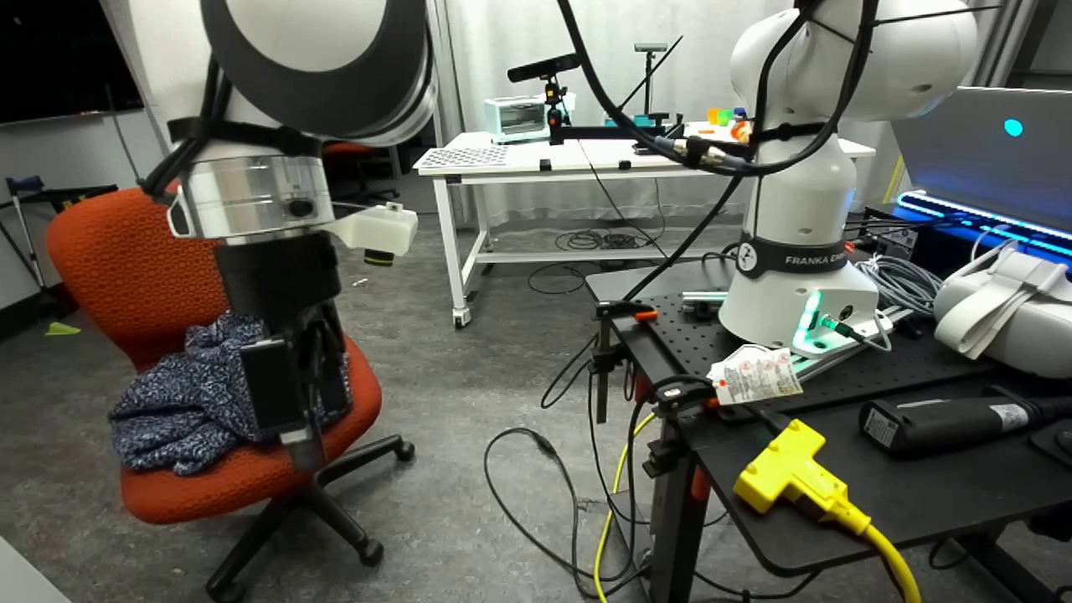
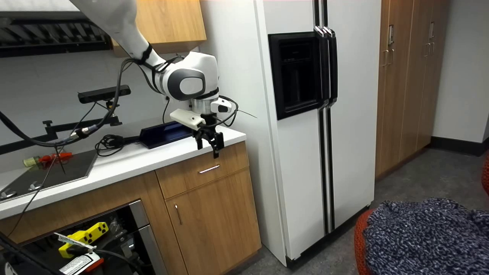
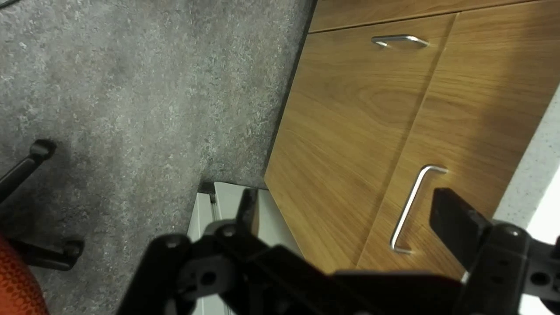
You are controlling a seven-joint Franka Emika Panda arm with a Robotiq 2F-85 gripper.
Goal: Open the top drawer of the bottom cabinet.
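The top drawer (image 2: 180,175) is shut in an exterior view; its wooden front lies just under the white counter, flush with the cabinet. It also shows in the wrist view (image 3: 477,100). The drawer's inside is hidden. Its silver bar handle (image 2: 209,169) shows in the wrist view too (image 3: 409,210). My gripper (image 2: 208,148) is open and empty, pointing down in front of the drawer front near the counter edge, above the handle. In the wrist view the handle appears between the spread fingers (image 3: 345,214), apart from both. In an exterior view the gripper (image 1: 303,398) hangs before the orange chair.
A cabinet door (image 2: 217,217) with its own handle (image 2: 178,214) is below the drawer. A white fridge (image 2: 244,114) stands beside the cabinet. A blue tray (image 2: 164,133) lies on the counter (image 2: 130,166). An orange chair (image 1: 134,260) holds a dark knitted cloth (image 1: 193,394).
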